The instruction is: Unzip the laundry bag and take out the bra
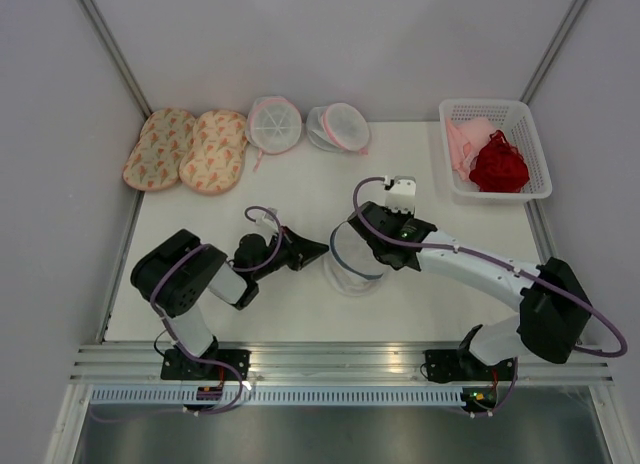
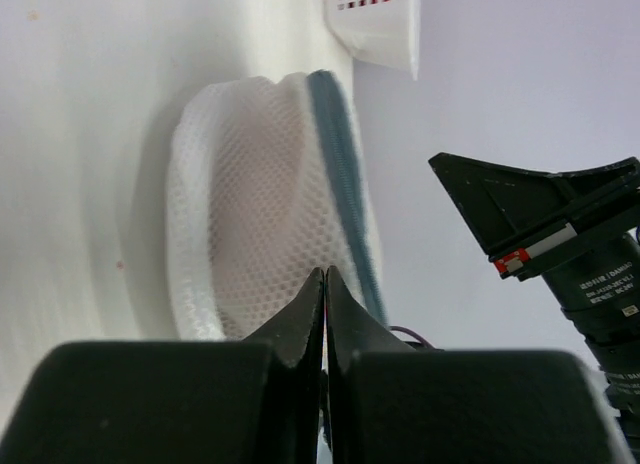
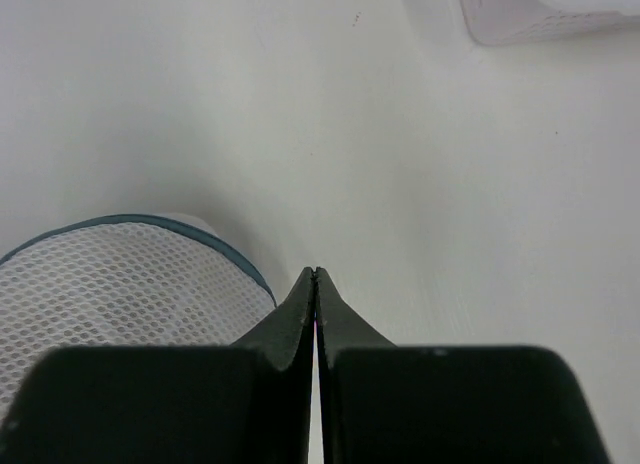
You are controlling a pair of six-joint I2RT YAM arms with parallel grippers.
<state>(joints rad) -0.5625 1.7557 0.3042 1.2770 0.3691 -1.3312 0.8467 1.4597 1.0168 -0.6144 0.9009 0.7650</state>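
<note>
The laundry bag [image 1: 350, 269], a round white mesh pouch with a dark grey zipper rim [image 2: 345, 174], stands on the table between my two grippers. My left gripper [image 1: 322, 249] is shut, its tips right at the bag's mesh side [image 2: 260, 184] in the left wrist view. My right gripper [image 1: 356, 224] is shut and sits at the bag's far rim; in the right wrist view the bag [image 3: 110, 284] lies just left of its tips [image 3: 315, 272]. Nothing shows between either pair of jaws. The bra is hidden.
A white basket [image 1: 540, 154] at the back right holds a dark red garment [image 1: 498, 166] and a pale pink cloth [image 1: 465, 144]. Two pink-trimmed mesh pouches [image 1: 273, 123] [image 1: 338, 126] and two floral pouches [image 1: 160, 149] [image 1: 213, 149] lie along the back.
</note>
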